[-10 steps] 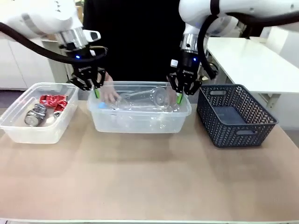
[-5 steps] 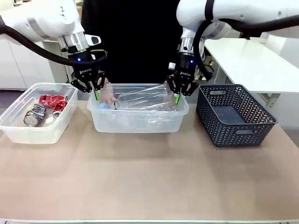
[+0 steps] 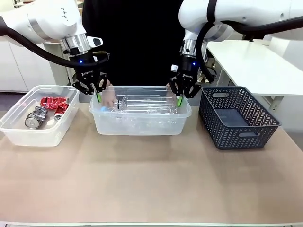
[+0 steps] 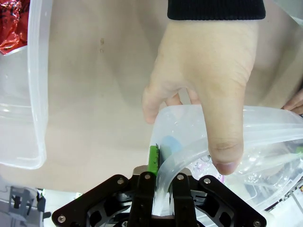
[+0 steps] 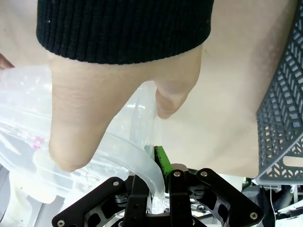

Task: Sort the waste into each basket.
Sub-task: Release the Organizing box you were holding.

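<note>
A pale brown bench (image 3: 151,179) stands in a bright room, with white furniture behind and a person in a black top at the far side. Three containers stand in a row on it. At the robot's left is a clear tub (image 3: 28,135) that holds crushed red-and-silver cans (image 3: 53,103). In the middle is a second clear tub (image 3: 142,124), and inside it lie clear plastic bottles (image 3: 142,103), one with a pale blue cap (image 3: 103,108) near its left end. At the right stands a dark grey lattice basket (image 3: 239,118), which looks empty.

Both arms hold the middle tub at its short ends. The left end effector (image 3: 98,96) is clenched on the rim of the left wall; in the left wrist view the wall passes between its fingers (image 4: 154,161). The right end effector (image 3: 179,100) is clamped on the right rim in the same way, seen in the right wrist view with the green pad (image 5: 162,161) against the plastic. I think this double grip is there to lift or keep the tub steady, because one arm alone would tilt it.

The person's hands also rest on the tub: one hand (image 4: 208,90) over the left end, the other hand (image 5: 99,104) over the right end, thumbs curled over the rim. It seems they share or guide the load. The cans and bottles are already apart, so the sorting looks nearly done.
</note>
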Robot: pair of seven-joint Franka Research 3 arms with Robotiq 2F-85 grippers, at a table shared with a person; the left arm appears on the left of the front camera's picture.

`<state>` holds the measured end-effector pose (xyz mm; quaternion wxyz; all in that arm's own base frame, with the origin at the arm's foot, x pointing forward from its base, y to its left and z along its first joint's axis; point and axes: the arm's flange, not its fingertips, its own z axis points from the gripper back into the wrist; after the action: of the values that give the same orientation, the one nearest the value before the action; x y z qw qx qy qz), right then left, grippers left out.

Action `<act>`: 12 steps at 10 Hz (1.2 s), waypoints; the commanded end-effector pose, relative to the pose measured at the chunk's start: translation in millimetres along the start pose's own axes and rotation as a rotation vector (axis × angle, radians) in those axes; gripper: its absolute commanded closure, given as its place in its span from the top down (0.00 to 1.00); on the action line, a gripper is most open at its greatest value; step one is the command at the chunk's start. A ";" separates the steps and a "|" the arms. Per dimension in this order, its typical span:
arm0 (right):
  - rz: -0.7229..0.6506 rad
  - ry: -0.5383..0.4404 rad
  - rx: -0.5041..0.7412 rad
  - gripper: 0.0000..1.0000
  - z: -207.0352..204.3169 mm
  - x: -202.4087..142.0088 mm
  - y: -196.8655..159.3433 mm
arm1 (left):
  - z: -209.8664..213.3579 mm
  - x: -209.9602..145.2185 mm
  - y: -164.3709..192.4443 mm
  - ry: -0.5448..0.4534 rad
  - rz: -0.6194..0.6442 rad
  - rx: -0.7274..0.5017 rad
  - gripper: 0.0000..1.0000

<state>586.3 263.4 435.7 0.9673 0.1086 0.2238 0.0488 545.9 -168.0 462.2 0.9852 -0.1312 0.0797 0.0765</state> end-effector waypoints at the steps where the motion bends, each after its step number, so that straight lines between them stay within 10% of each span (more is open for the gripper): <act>1: 0.002 -0.003 0.005 0.05 2.4 -4.3 1.1 | 2.7 -2.0 1.1 -0.012 0.004 -0.001 0.06; 2: 0.000 0.000 0.000 0.07 0.0 0.0 0.0 | 0.0 0.0 0.0 0.000 0.000 0.000 0.21; 3: -0.010 -0.108 0.017 0.61 1.3 -15.4 -6.8 | 2.2 -3.2 -0.4 -0.023 0.005 -0.007 0.64; 4: 0.020 -0.189 0.051 0.63 3.7 -30.3 -11.5 | 5.6 -9.6 -0.5 -0.058 0.001 -0.014 0.78; 5: 0.047 -0.253 0.075 1.00 6.0 -43.3 -15.6 | 9.4 -17.6 1.0 -0.091 0.002 -0.014 1.00; 7: 0.085 -0.361 0.109 1.00 11.2 -64.2 -20.9 | 19.9 -35.3 4.5 -0.148 -0.007 -0.035 1.00; 8: 0.106 -0.413 0.130 0.81 14.3 -73.1 -24.8 | 26.1 -46.3 7.8 -0.180 -0.024 -0.061 0.98; 12: 0.223 -0.696 0.239 1.00 13.5 -100.9 -44.4 | 20.8 -72.4 30.9 -0.449 -0.197 -0.169 1.00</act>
<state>521.8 214.3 493.1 0.9678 0.2276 -0.0826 0.0693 487.5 -150.0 508.2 0.9772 -0.1709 -0.1187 0.0418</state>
